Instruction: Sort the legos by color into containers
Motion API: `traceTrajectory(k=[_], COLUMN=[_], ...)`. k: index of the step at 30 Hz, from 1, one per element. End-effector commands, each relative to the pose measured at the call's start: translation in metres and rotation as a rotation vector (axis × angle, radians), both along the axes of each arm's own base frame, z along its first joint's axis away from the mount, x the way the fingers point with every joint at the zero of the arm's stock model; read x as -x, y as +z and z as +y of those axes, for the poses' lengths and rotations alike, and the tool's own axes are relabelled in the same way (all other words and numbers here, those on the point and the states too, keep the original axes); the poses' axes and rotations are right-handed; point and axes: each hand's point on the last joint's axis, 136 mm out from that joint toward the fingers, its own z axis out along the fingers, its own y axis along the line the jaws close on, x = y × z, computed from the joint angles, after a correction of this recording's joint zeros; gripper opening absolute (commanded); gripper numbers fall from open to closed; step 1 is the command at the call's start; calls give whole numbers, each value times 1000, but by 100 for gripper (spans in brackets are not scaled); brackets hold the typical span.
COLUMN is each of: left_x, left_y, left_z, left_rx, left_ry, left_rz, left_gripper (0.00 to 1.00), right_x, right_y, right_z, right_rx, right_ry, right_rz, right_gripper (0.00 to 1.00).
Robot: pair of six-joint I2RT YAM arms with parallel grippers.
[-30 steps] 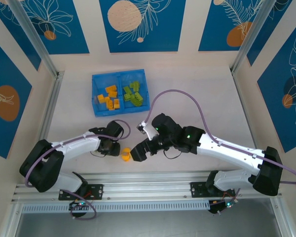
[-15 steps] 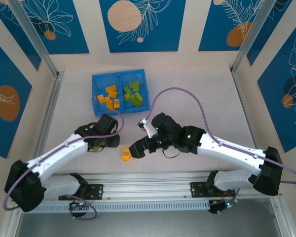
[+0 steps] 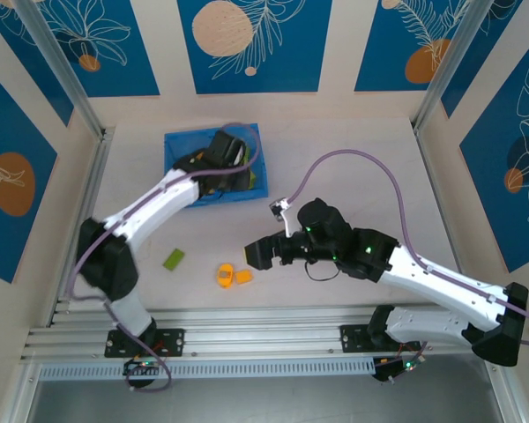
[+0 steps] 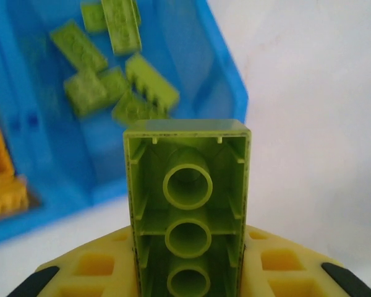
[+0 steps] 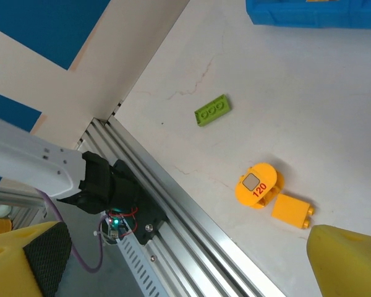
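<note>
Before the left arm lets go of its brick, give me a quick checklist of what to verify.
1. Grip: left gripper shut on the held green brick: ok.
2. Colour match: the tray compartment ahead holds sorted green bricks: ok.
3. Held brick fully past the tray wall: cannot tell; the wrist view shows it near the corner.
4. Other arm: right gripper open and apart from the tray: ok.
5. Everything sorted: not ok; a loose green brick, a round orange piece and an orange brick lie on the table.
</note>
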Motion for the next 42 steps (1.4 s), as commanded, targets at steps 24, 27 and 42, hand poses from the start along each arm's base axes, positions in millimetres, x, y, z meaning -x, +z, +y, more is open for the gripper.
traceTrajectory(k=[24,27,42], left_x=[-80,-37,184], left_y=[55,69,-80], left_z=[-27,-6,193], left_rx=[158,165,-61], left_ry=[-29,-22,511], left_rz=[-110,-154,35], left_gripper=[54,52,72], right_x=[-4,-5,-20], right_y=[12,10,1], right_z=[-45,-42,-14], right_rx=[-63,-61,-25], right_ry=[-126,-121,-52], right_rz=[-20,-11,-8], right_gripper=[100,99,99])
